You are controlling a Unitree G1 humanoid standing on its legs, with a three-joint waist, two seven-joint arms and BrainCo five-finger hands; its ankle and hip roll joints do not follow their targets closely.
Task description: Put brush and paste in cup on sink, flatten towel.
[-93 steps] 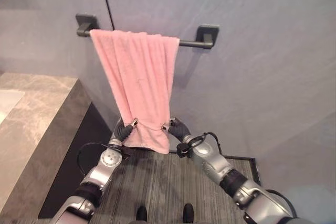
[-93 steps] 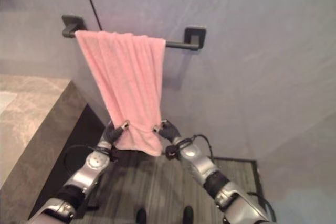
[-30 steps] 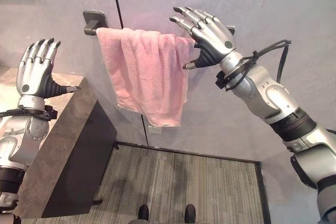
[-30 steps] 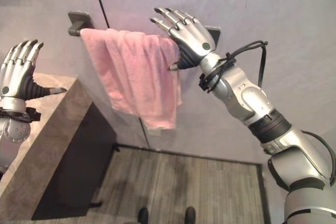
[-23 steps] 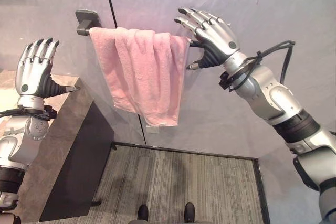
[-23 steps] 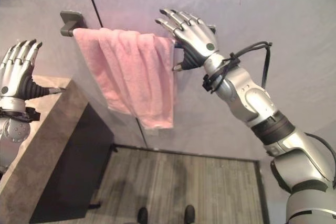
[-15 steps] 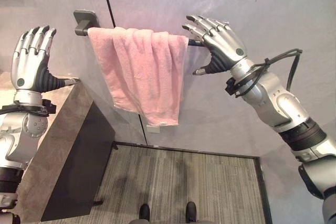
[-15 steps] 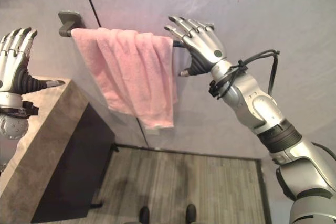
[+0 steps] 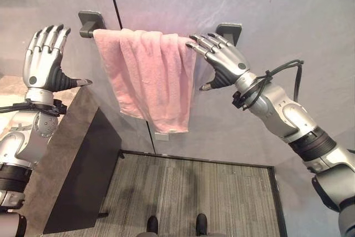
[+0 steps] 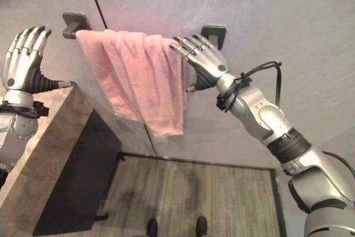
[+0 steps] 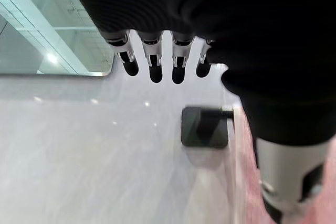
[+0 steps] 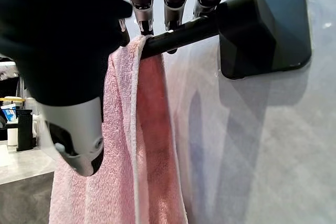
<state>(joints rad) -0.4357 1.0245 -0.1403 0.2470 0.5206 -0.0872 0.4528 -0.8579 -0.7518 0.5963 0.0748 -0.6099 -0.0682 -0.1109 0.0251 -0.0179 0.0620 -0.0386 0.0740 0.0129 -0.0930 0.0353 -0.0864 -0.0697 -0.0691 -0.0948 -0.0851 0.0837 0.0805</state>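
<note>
Pink towel (image 9: 152,76) draped over the dark wall bar (image 12: 178,31), bunched in vertical folds, lower edge slanting.

A dark towel bar (image 9: 206,43) runs across the upper middle on the grey wall (image 9: 288,9); a stone worktop (image 9: 61,137) at left; striped floor (image 9: 194,192) below.

A bunched pink terry towel (image 10: 138,76) hangs on a black wall bar (image 10: 213,34). The right robot hand (image 10: 204,65), fingers straight, reaches its right edge; the left robot hand (image 10: 22,59) is raised, fingers spread.
</note>
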